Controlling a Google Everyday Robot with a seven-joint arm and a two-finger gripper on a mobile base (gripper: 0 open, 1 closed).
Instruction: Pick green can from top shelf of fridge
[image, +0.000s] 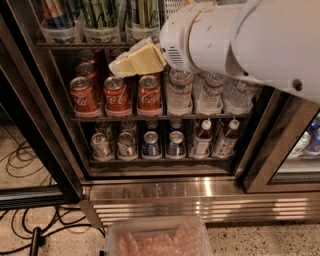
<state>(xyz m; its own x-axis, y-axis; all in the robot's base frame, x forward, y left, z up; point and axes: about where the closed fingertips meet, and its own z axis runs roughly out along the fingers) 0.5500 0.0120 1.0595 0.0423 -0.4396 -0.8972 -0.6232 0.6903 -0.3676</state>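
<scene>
Camera view: our hand (121, 65) hovers at the top shelf (65, 45) edge, over the red cans (116, 95) — green can (99, 14) binned up-left — whether it grips anything, we cannot tell.

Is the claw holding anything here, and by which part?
Nothing visibly held: the claw hangs empty by the top shelf edge, green can untouched in its bin.

The green can (101, 12), streaked pale, stood upright on the top shelf (65, 45), a dark wire rack in the fridge (200, 191). The gripper (118, 66) hung just below that shelf's front edge.
</scene>
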